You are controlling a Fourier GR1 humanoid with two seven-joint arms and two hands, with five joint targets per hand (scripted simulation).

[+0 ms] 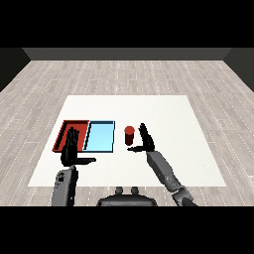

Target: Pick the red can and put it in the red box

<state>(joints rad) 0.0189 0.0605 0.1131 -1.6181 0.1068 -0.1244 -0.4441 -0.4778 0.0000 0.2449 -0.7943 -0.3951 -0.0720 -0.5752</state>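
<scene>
Two trays, one can and two hands are set out on one white table (163, 114), which stands on a pale plank floor (124, 74).

Farthest left lies the red tray (66, 127), the only red one; its near left part is covered by the left hand (71, 149), but the far wall, the left wall, parts of the near wall and much of the floor of the tray show. The left hand is raised with its fingers straight and spread upward and its thumb stretched out to the right; it holds nothing. Its grey forearm (65, 186) comes up from the lower left corner of the view.

Touching the red tray on its right side lies the light blue tray (100, 137), also a single one; the two share a wall, side by side; nothing stands in the blue one.

Right of the blue tray, near it but apart from it, stands the red can (129, 135), the one can in view; it is upright on the bare table, outside both trays.

Just beside the can, on its right, is the right hand (146, 141); its fingers point straight up and its thumb reaches left, passing in front of the can's base; the fingers are not curled round the can; whether the thumb touches it cannot be told. The right forearm (166, 173) runs down to the lower right.
</scene>
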